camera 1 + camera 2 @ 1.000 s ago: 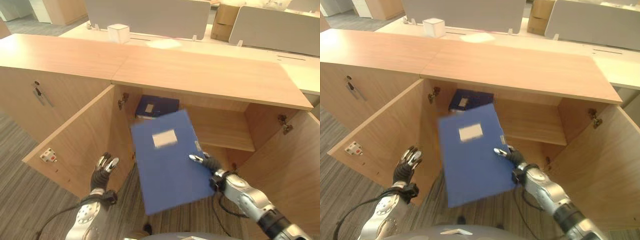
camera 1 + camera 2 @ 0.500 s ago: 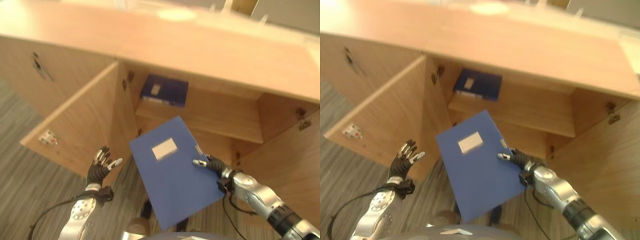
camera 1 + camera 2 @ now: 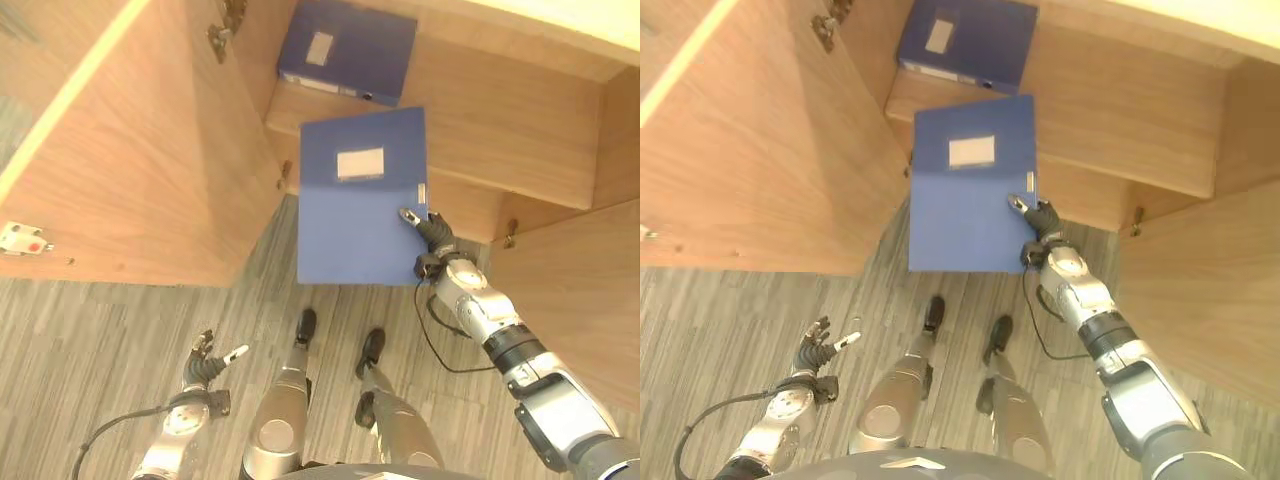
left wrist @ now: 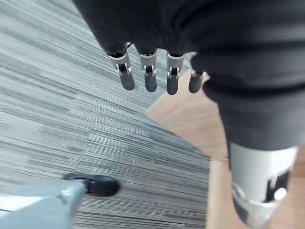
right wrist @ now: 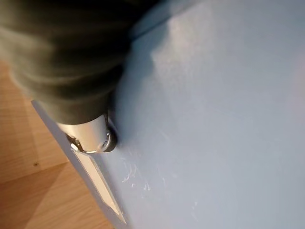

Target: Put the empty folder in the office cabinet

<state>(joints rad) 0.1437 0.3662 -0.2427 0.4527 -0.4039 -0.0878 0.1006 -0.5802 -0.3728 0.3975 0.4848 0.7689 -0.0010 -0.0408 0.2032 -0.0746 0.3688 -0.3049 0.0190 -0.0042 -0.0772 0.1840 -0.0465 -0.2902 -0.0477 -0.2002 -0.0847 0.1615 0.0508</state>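
Observation:
My right hand is shut on the right edge of a blue folder with a white label, thumb on its face and fingers behind it. The folder hangs flat and nearly square to the open office cabinet, with its far edge at the front of the shelf. In the right wrist view the folder's blue face lies beside the thumb. My left hand hangs low over the carpet, open and holding nothing. Its straight fingers show in the left wrist view.
A second dark blue folder lies on the shelf at the back left. The left door stands wide open beside the held folder. The right door is open too. Striped grey carpet lies in front.
The camera has tilted down. The right hand has carried the folder forward to the cabinet and turned it square to the shelf. The left hand stays open.

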